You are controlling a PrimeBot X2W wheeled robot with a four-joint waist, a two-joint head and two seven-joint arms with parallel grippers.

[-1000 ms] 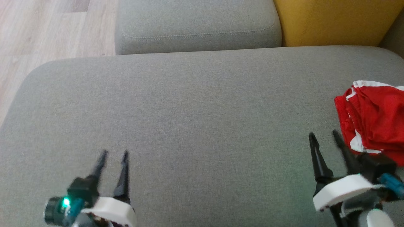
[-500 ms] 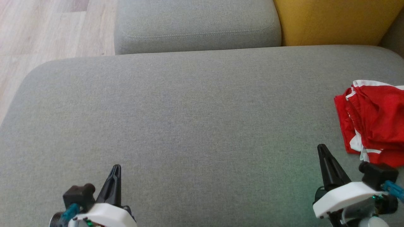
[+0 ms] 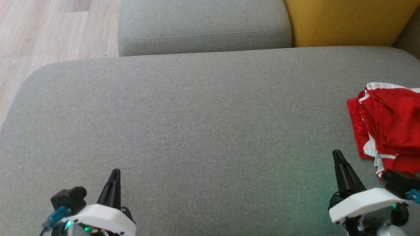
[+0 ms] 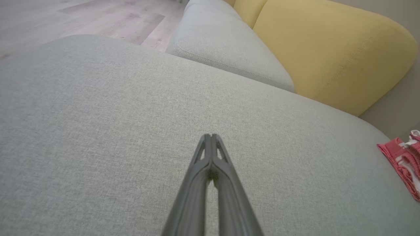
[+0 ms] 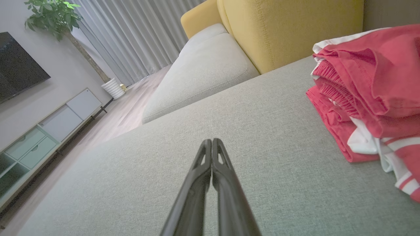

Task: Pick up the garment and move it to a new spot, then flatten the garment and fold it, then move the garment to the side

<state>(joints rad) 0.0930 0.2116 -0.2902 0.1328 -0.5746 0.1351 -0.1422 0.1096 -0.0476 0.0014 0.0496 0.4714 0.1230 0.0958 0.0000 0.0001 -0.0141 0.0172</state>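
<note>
**A:** Pale wooden floor (image 3: pixel 49 29) off to the left, then this big grey seat cushion (image 3: pixel 197 108) taking up most of what's in front of the robot. What's the left arm up to?

**B:** Not much that I can see. The left gripper (image 3: pixel 115 172) hovers low over the near left of the cushion. Its two dark fingers are pressed tip to tip with nothing between them.

**A:** And the other side?

**B:** The right gripper (image 3: pixel 336 153) is pinched together just the same, holding nothing. The red garment (image 3: pixel 390 121), the one with white trim, lies just beside it at the cushion's far right edge. It's stacked in several loose layers, and the fingers aren't touching it.

**A:** So is that folded and set aside, or a heap waiting to be lifted?

**B:** Honestly, it would fit either. The layers look roughly stacked but not crisp, so I wouldn't call it.

**A:** What would doing it well mean, then?

**B:** I'd say keep those closed tips off the cloth, since a shut pair can only poke at it and drag the layers askew. The right arm is the one near enough for that to matter.
</note>
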